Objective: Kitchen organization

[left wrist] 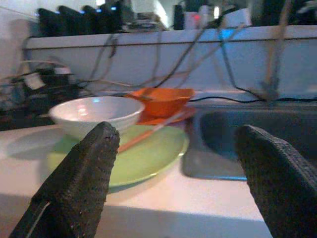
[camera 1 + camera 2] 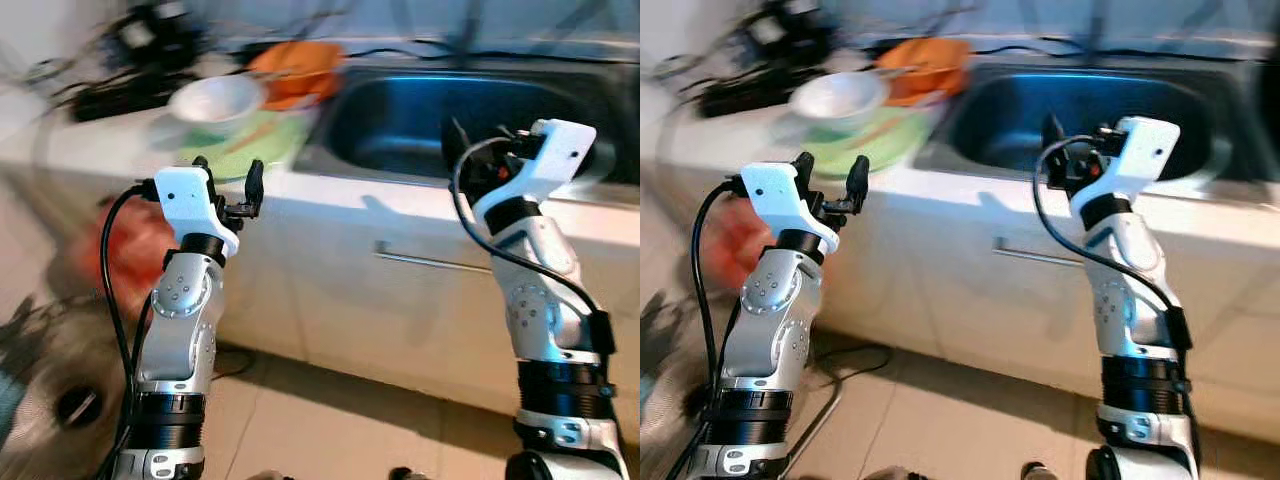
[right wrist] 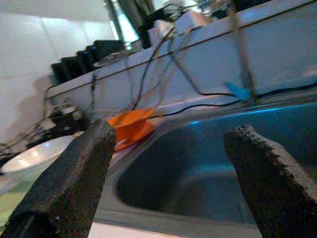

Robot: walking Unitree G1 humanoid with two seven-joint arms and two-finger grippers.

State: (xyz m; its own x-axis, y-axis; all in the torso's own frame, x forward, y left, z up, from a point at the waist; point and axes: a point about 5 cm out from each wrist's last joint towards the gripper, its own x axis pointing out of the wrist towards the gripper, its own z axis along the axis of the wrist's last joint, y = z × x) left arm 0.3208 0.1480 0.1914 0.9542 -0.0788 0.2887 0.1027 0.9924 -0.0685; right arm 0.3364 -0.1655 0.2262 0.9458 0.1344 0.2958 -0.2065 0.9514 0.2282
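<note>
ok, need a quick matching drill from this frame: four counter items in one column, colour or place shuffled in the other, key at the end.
Things:
1. bowl
2. plate
3. orange dish
4. sink

Descriptions:
A. light green, flat on the counter
B. metal basin ahead of the right gripper
C. white, resting on the plate
D. behind the bowl, next to the sink's rim

Pairs: 1-C, 2-A, 3-D, 4-B

Head views: motion blur in the background, strongest at left edge; sink (image 2: 470, 120) basin reflects blue light. Wrist views dim with blue cast. Near black fingers (image 1: 79, 183) fairly sharp, background blurred.
</note>
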